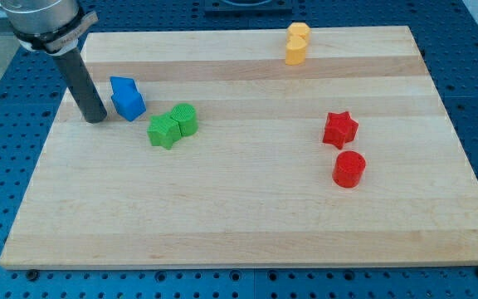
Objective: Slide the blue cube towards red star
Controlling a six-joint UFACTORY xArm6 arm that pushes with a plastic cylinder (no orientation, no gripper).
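Two blue blocks touch at the view's upper left: a blue cube [129, 104] in front and another blue block [121, 85] just behind it, whose shape I cannot make out. My tip [95, 117] rests on the board just left of the blue cube, a small gap apart. The red star [339, 129] lies far to the right, at mid height of the board.
A green star [163, 130] and a green cylinder [185, 119] touch just right of and below the blue cube. A red cylinder [348, 169] sits below the red star. Two yellow blocks [296, 43] stand at the top edge. The wooden board [239, 216] lies on a blue perforated table.
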